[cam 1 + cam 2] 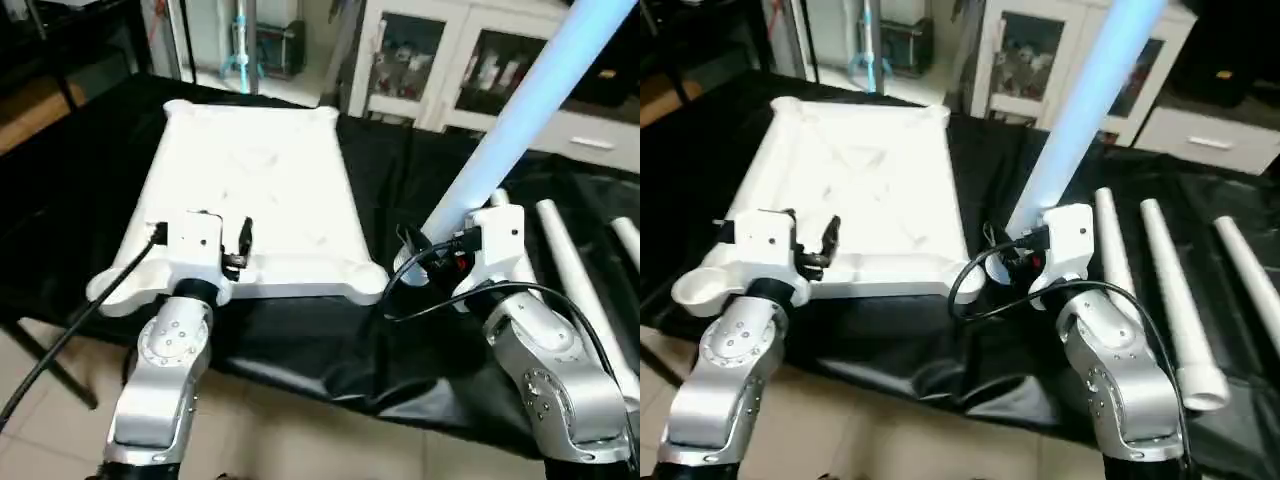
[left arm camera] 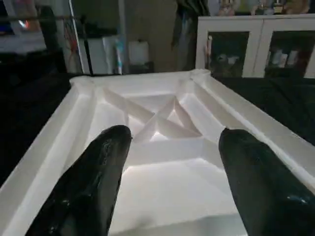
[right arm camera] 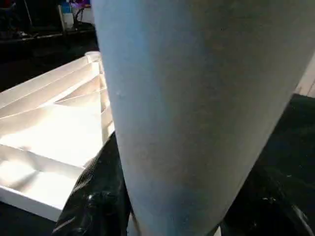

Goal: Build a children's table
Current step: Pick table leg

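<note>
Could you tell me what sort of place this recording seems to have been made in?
Probably an indoor lab or workshop rather than a home. The tabletop lies on a work table draped in black cloth, white glass-door cabinets line the far wall, and equipment stands sit on a tiled floor.

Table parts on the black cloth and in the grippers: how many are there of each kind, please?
Tabletop, lying underside up: 1
Leg held upright in the right gripper: 1
Legs lying on the cloth: 3
Total: 5 parts
</note>
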Available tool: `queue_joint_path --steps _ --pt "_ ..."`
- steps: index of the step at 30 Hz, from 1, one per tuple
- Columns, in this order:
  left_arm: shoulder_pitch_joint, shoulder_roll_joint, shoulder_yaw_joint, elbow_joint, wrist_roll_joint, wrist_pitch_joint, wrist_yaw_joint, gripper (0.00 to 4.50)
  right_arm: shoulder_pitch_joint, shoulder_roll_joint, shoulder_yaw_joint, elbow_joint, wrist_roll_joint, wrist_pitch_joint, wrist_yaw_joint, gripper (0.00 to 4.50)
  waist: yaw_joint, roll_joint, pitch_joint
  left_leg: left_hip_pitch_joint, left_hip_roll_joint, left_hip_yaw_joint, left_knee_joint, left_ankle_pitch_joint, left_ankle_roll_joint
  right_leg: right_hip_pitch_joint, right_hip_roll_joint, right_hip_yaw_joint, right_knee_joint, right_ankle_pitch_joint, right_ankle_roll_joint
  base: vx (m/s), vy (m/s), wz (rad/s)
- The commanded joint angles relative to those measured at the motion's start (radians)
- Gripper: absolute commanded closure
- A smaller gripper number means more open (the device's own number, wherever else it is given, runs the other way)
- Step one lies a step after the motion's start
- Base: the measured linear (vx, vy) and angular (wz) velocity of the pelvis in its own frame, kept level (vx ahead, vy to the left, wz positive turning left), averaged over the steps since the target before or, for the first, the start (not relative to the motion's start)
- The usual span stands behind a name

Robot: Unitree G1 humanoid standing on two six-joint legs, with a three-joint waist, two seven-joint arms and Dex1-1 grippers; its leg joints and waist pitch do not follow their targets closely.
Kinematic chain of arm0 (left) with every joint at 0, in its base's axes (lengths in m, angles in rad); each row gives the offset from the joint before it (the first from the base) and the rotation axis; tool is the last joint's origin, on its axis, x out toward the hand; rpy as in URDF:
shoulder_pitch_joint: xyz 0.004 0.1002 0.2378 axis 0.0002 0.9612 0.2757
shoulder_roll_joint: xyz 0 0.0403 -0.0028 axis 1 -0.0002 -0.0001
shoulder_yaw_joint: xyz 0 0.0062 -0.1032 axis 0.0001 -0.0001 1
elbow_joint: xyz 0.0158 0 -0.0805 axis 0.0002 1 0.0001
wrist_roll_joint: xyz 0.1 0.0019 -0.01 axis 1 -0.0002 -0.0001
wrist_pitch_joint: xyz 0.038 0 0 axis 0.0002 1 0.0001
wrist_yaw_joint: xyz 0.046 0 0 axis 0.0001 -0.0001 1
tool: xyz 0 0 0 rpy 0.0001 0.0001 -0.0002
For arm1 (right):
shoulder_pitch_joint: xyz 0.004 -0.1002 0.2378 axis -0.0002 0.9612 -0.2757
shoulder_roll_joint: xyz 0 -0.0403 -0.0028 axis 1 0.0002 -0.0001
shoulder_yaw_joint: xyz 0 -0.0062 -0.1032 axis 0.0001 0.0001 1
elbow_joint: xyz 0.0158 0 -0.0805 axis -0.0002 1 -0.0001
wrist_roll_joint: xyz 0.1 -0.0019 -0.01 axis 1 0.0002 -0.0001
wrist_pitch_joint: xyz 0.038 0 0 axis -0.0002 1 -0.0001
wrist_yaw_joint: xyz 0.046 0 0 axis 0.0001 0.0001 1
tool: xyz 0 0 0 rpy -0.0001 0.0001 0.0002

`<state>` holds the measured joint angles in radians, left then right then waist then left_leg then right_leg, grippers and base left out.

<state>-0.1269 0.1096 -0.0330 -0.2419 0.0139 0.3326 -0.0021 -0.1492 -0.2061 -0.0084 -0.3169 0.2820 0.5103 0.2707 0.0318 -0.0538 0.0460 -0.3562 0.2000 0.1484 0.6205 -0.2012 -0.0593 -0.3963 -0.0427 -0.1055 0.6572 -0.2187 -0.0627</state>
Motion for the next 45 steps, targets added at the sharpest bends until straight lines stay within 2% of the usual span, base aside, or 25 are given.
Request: queue_joint_path --steps 1,2,6,8,10,11,13,17,18,19,22,23,24,26,28,31,32,33,34,37,39,40,42,44,45 --pt "0.0 -0.007 -0.013 -0.019 0.009 0.003 0.009 1.19 0.016 -0.01 -0.007 -0.019 0.012 0.001 -0.002 2.62 -0.003 0.014 -0.054 -0.006 0.008 0.006 -0.038 -0.197 0.25 0.025 -0.096 0.068 -0.124 -0.026 -0.297 0.012 -0.164 0.03" --pt "0.0 -0.007 -0.013 -0.019 0.009 0.003 0.009 1.19 0.016 -0.01 -0.007 -0.019 0.012 0.001 -0.002 2.62 0.027 -0.032 -0.073 -0.041 -0.09 0.036 0.131 -0.219 0.217 0.075 -0.13 0.097 -0.175 -0.185 -0.326 0.002 -0.162 0.0" --pt "0.008 -0.005 -0.013 -0.024 0.009 0.002 0.013 1.19 0.021 -0.01 -0.009 -0.019 0.008 0.0 -0.005 2.62 0.037 0.021 -0.059 -0.054 -0.046 -0.021 0.024 -0.05 0.179 0.087 -0.116 0.068 -0.191 -0.284 0.012 -0.026 -0.141 -0.02" --pt "0.008 -0.013 0.006 -0.038 -0.014 0.008 0.001 1.19 0.022 -0.006 -0.011 -0.023 0.004 0.013 -0.008 2.62 0.016 0.057 -0.081 0.023 0.192 -0.148 -0.055 0.004 0.288 0.032 -0.105 0.032 -0.082 -0.141 0.134 -0.039 -0.077 0.0" --pt "0.006 -0.017 0.016 -0.055 -0.044 0.018 -0.021 1.19 0.021 -0.004 -0.011 -0.021 0.007 0.031 -0.005 2.62 0.02 0.032 -0.058 0.009 0.145 -0.119 -0.057 -0.067 0.291 0.006 -0.141 0.091 -0.041 -0.064 0.057 -0.03 -0.052 0.07" --pt "0.006 -0.017 0.016 -0.055 -0.045 0.019 -0.022 1.19 0.021 -0.004 -0.011 -0.021 0.007 0.032 -0.005 2.62 0.034 0.01 -0.042 -0.021 0.022 -0.052 -0.017 -0.184 0.155 0.036 -0.175 0.113 -0.129 -0.252 0.032 -0.083 -0.059 0.09" --pt "0.011 -0.016 0.015 -0.078 -0.065 0.022 -0.042 1.19 0.011 -0.002 -0.008 -0.009 0.015 0.044 0.0 2.62 0.064 -0.006 -0.03 0.001 -0.022 -0.018 0.017 -0.146 0.069 0.028 -0.175 0.111 -0.195 -0.75 0.146 -0.095 -0.06 0.09" --pt "0.032 -0.011 0.013 -0.108 -0.079 0.026 -0.059 1.19 -0.016 0.0 0.006 0.019 0.022 0.049 0.005 2.62 0.036 0.037 -0.022 0.067 0.075 -0.063 -0.074 -0.502 0.02 0.046 -0.098 -0.024 -0.204 -0.602 0.126 -0.077 -0.007 -0.02" --pt "0.041 -0.007 0.012 -0.111 -0.077 0.027 -0.059 1.19 -0.026 0.001 0.011 0.032 0.016 0.048 0.006 2.62 0.047 0.06 -0.017 0.008 0.154 -0.082 -0.186 -0.775 -0.01 0.114 -0.066 -0.016 0.01 -0.314 0.064 -0.106 0.038 -0.1" --pt "0.049 -0.004 0.013 -0.114 -0.075 0.028 -0.059 1.19 -0.033 0.002 0.016 0.039 0.013 0.047 0.008 2.62 0.053 0.062 0.0 0.016 0.181 -0.027 -0.225 -0.903 -0.054 0.091 -0.039 -0.023 0.075 -0.258 0.046 -0.106 0.038 -0.1" --pt "0.066 0.001 0.012 -0.127 -0.071 0.034 -0.062 1.19 -0.05 0.003 0.019 0.057 0.014 0.04 0.023 2.62 0.123 0.014 0.003 0.142 0.197 0.098 -0.214 -1.039 -0.124 0.045 -0.056 0.029 0.124 -0.458 0.01 0.052 -0.083 -0.18" --pt "0.069 0.001 0.012 -0.131 -0.071 0.037 -0.063 1.19 -0.053 0.003 0.019 0.061 0.015 0.039 0.027 2.62 0.105 -0.039 -0.014 0.215 0.078 0.11 -0.055 -0.873 -0.163 -0.028 -0.071 0.065 -0.067 -0.688 -0.019 0.038 -0.143 -0.62" --pt "0.077 0.004 0.011 -0.138 -0.069 0.041 -0.067 1.19 -0.06 0.002 0.022 0.067 0.014 0.037 0.034 2.62 0.162 -0.079 -0.007 0.026 0.0 0.07 0.101 -0.454 0.0 0.116 -0.221 0.198 -0.167 -0.909 0.053 0.101 -0.088 -0.63" --pt "0.088 0.008 0.01 -0.148 -0.065 0.045 -0.069 1.19 -0.066 0.002 0.029 0.077 0.012 0.037 0.042 2.62 0.188 -0.057 -0.015 -0.056 -0.017 -0.007 0.127 -0.145 0.061 0.169 -0.218 0.213 -0.157 -0.847 0.123 0.116 -0.073 -0.44" --pt "0.102 0.015 0.004 -0.16 -0.057 0.053 -0.07 1.19 -0.075 -0.001 0.04 0.101 0.011 0.036 0.055 2.62 0.185 -0.047 -0.027 -0.067 -0.034 -0.021 0.076 -0.022 0.065 0.192 -0.161 0.154 -0.146 -0.579 0.027 0.095 -0.062 0.01" --pt "0.112 0.023 -0.005 -0.173 -0.051 0.059 -0.067 1.19 -0.086 0.005 0.04 0.123 0.037 0.066 0.073 2.62 0.146 0.024 -0.04 0.01 0.03 -0.043 -0.085 0.027 0.085 0.175 -0.045 0.029 -0.128 -0.289 0.013 0.157 0.036 0.08" --pt "0.112 0.026 -0.005 -0.176 -0.05 0.061 -0.068 1.19 -0.091 0.011 0.037 0.125 0.046 0.08 0.073 2.62 0.115 0.039 -0.077 0.15 0.12 -0.145 -0.1 0.001 0.232 0.083 -0.026 0.006 -0.009 -0.186 0.043 0.257 0.075 0.04" --pt "0.113 0.027 -0.003 -0.18 -0.049 0.063 -0.071 1.19 -0.096 0.016 0.034 0.127 0.053 0.092 0.072 2.62 0.093 0.029 -0.096 0.207 0.152 -0.195 -0.089 0.07 0.332 0.024 -0.029 0.008 0.05 -0.186 0.066 0.255 0.022 -0.01" --pt "0.113 0.027 -0.003 -0.18 -0.049 0.063 -0.071 1.19 -0.096 0.016 0.034 0.127 0.053 0.092 0.072 2.62 0.085 0.021 -0.102 0.206 0.145 -0.208 -0.064 0.291 0.466 -0.021 -0.035 0.016 0.092 -0.178 0.12 0.255 0.022 -0.01" --pt "0.108 0.034 -0.004 -0.165 -0.046 0.058 -0.083 1.19 -0.101 0.015 0.035 0.126 0.054 0.096 0.072 2.62 0.07 -0.007 -0.08 0.111 0.064 -0.1 -0.081 0.353 0.498 -0.059 -0.042 0.049 0.072 0.031 0.127 0.135 -0.014 -0.11" --pt "0.103 0.037 -0.008 -0.159 -0.045 0.054 -0.091 1.19 -0.093 0.014 0.035 0.113 0.057 0.097 0.076 2.62 0.072 -0.075 -0.07 0.031 -0.083 0.014 -0.034 -0.024 0.32 0.052 -0.082 0.126 -0.094 0.059 0.027 0.106 -0.049 0.01" --pt "0.098 0.035 -0.01 -0.15 -0.058 0.046 -0.102 1.19 -0.087 0.008 0.04 0.107 0.046 0.092 0.076 2.62 0.103 -0.08 -0.057 -0.015 -0.086 -0.021 0.057 -0.167 0.196 0.125 -0.195 0.218 -0.166 -0.371 -0.024 0.099 -0.053 0.04" --pt "0.093 0.038 -0.012 -0.138 -0.075 0.044 -0.118 1.19 -0.079 0.0 0.05 0.101 0.024 0.079 0.074 2.62 0.108 -0.061 -0.051 -0.035 -0.036 -0.056 0.047 -0.035 0.057 0.142 -0.212 0.197 -0.151 -0.36 -0.139 0.068 -0.026 -0.02" --pt "0.078 0.071 -0.029 -0.109 -0.074 0.037 -0.165 1.19 -0.062 -0.001 0.041 0.081 0.027 0.074 0.068 2.62 0.075 0.02 -0.052 -0.014 0.002 -0.055 -0.072 0.137 -0.009 0.081 -0.086 0.094 -0.067 0.055 -0.115 0.069 0.005 -0.07" --pt "0.064 0.102 -0.037 -0.083 -0.079 0.03 -0.216 1.19 -0.05 0.003 0.024 0.057 0.039 0.082 0.057 2.62 0.061 0.009 -0.059 -0.002 0.004 -0.056 -0.063 0.169 -0.014 0.077 -0.071 0.094 -0.063 0.13 -0.092 0.099 0.045 -0.01"
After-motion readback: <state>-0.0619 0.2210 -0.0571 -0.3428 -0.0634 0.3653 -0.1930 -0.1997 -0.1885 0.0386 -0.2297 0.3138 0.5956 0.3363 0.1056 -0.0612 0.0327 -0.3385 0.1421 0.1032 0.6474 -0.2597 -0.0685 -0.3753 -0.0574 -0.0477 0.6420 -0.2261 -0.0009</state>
